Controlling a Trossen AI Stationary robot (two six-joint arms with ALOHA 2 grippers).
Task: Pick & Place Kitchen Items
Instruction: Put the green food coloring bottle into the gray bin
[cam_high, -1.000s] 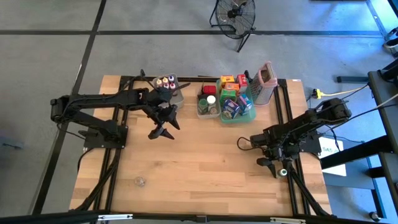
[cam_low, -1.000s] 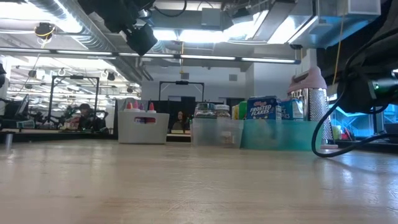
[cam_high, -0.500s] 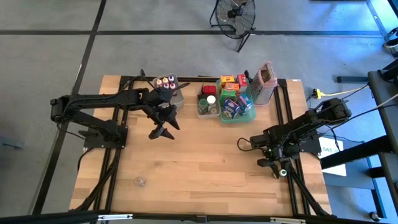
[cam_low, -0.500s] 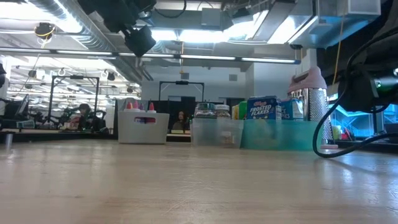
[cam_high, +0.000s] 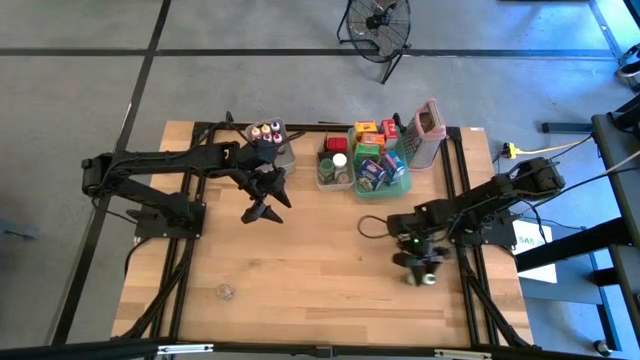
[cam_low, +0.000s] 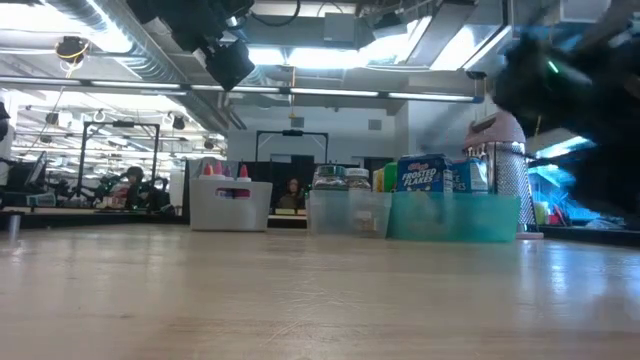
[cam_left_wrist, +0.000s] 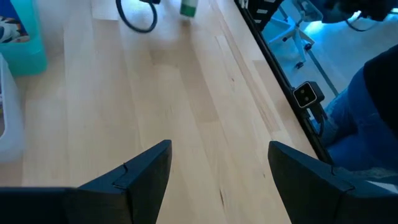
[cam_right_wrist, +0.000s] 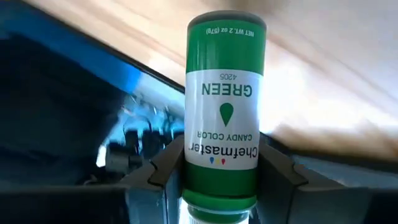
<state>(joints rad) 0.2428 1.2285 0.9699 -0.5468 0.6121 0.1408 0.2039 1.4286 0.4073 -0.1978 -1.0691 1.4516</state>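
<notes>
My right gripper (cam_high: 418, 270) is near the table's right edge, shut on a small green bottle (cam_right_wrist: 225, 106) labelled as green candy color, with a white cap (cam_high: 425, 279). The bottle also shows far off in the left wrist view (cam_left_wrist: 188, 7). My left gripper (cam_high: 262, 206) hangs open over the table left of centre, nothing between its fingers (cam_left_wrist: 146, 171). More kitchen items sit at the far edge: capped bottles in a light grey bin (cam_high: 285, 152), jars in a clear bin (cam_high: 322, 180), and boxes in the teal tray (cam_high: 403, 186). My right gripper pinches the green bottle between its two fingers (cam_right_wrist: 163, 167), one on each side of the labelled body (cam_right_wrist: 217, 163), toward the cap end. The bottle's flat base (cam_right_wrist: 227, 28) points away from the wrist. The bottle hangs clear of the table.
A tall metal box grater with a pink top (cam_high: 426, 130) stands right of the teal tray. A small clear object (cam_high: 225, 291) lies near the front left. A black cable loop (cam_high: 375, 228) lies beside the right arm. Bare wood spans the middle and the front.
My right gripper has moved toward the table's left, away from the right edge and a little up, carrying the green bottle; in the low view it now shows as a dark blur at the upper right. My left arm has kept still.
</notes>
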